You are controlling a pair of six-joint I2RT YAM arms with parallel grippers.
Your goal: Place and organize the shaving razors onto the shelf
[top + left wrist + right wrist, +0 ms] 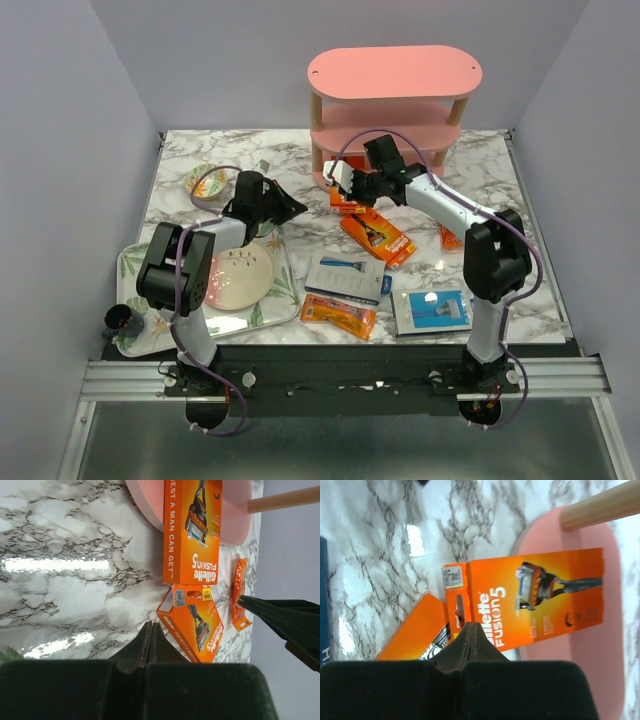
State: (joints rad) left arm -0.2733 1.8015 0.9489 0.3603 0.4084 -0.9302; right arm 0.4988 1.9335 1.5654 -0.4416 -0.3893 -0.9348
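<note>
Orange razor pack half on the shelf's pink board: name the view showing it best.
Right wrist: the pack shows whole, print and razor picture clear, at the shut right claw. Left wrist crops its far end. Top view: the right arm hides most of it.

This is a robotics lab cell, not a home or a shop. The left arm (185,270) and the right arm (480,260) are bolted to a bare aluminium rail (560,376) at the near edge of the table (290,160), with purple cables (388,131) looping over them. Plain pale walls (70,150) box the marble-patterned table in on the left, right and far sides. It carries an odd mix: a pink shelf (395,72), retail razor packs (378,237) and a floral tray (262,312).
</note>
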